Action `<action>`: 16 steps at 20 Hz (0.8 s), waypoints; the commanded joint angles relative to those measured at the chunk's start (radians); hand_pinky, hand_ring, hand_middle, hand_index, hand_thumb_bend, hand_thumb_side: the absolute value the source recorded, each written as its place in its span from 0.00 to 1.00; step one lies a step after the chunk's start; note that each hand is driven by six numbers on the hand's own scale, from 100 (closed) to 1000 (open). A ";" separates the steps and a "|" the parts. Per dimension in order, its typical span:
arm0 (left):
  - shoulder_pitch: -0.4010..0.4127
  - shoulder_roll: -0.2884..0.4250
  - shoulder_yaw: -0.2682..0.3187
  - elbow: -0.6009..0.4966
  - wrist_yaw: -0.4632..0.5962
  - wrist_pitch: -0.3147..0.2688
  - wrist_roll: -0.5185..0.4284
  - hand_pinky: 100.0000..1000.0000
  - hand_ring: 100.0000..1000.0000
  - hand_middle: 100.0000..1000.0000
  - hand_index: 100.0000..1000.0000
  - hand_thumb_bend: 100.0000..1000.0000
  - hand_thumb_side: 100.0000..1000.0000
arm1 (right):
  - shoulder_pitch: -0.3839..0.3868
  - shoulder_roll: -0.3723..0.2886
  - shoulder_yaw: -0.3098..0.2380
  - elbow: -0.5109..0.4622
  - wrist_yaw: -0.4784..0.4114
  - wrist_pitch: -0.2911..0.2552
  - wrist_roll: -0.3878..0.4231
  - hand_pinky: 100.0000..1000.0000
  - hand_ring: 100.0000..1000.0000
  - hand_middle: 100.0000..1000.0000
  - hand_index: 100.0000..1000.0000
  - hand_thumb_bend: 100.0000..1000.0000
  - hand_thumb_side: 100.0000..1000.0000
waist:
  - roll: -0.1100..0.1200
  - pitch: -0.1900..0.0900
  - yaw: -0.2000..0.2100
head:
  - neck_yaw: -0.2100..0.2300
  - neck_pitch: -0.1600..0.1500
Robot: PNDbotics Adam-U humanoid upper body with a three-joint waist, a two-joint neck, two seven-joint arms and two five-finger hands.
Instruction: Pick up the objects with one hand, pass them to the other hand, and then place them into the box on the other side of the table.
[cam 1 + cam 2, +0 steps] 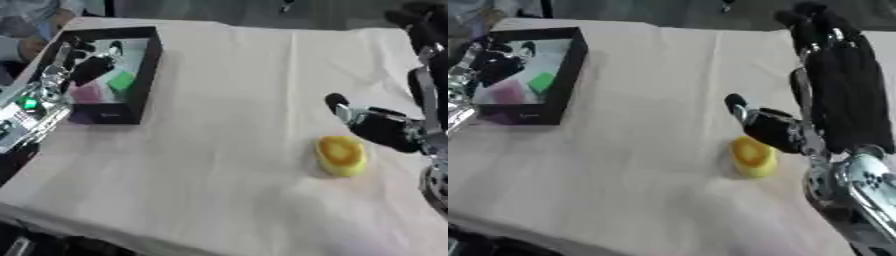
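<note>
A yellow rounded object (340, 155) with an orange top lies on the cream tablecloth at the right. My right hand (378, 126) hovers well above the table, to the right of it, thumb stretched out to the left, fingers relaxed and holding nothing. The black box (148, 59) stands at the far left with a green piece (122, 80) and a pink piece (87, 93) inside. My left hand (87, 67) is over the box's inside, dark fingers pointing in; whether they hold anything is hidden.
The tablecloth (219, 150) covers the whole table, with wide bare cloth between the box and the yellow object. The table's front edge runs along the lower left. A person's sleeve (17, 25) shows at the far left corner.
</note>
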 commanded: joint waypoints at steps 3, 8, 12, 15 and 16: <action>-0.019 0.018 0.030 0.009 -0.006 0.259 0.271 1.00 0.89 0.75 0.86 0.00 0.16 | -0.010 -0.017 -0.014 -0.021 -0.008 -0.006 -0.008 0.86 0.86 0.83 0.84 0.62 0.17 | -0.003 -0.013 0.001 | 0.003 -0.007; -0.018 0.016 0.039 -0.008 0.011 0.220 0.309 1.00 0.83 0.70 0.80 0.00 0.48 | -0.006 -0.021 -0.017 -0.021 -0.006 -0.002 -0.011 0.85 0.86 0.84 0.84 0.60 0.19 | -0.002 -0.014 0.003 | -0.008 -0.002; -0.010 0.021 0.029 -0.098 0.006 0.138 0.275 1.00 0.80 0.72 0.80 0.00 0.67 | -0.006 -0.025 -0.025 -0.021 -0.015 0.033 0.019 0.86 0.88 0.86 0.85 0.53 0.29 | -0.002 -0.020 0.005 | -0.028 0.004; -0.004 0.023 0.027 -0.171 0.048 0.079 0.173 1.00 0.80 0.78 0.83 0.00 0.78 | 0.001 -0.034 -0.038 -0.021 -0.052 0.130 0.121 0.85 0.88 0.88 0.86 0.32 0.46 | -0.004 -0.025 0.005 | -0.047 0.009; -0.003 0.024 0.030 -0.192 0.073 0.053 0.137 1.00 0.80 0.78 0.83 0.00 0.80 | 0.005 -0.037 -0.044 -0.021 -0.079 0.174 0.167 0.84 0.88 0.88 0.86 0.27 0.50 | -0.005 -0.027 0.004 | -0.055 0.010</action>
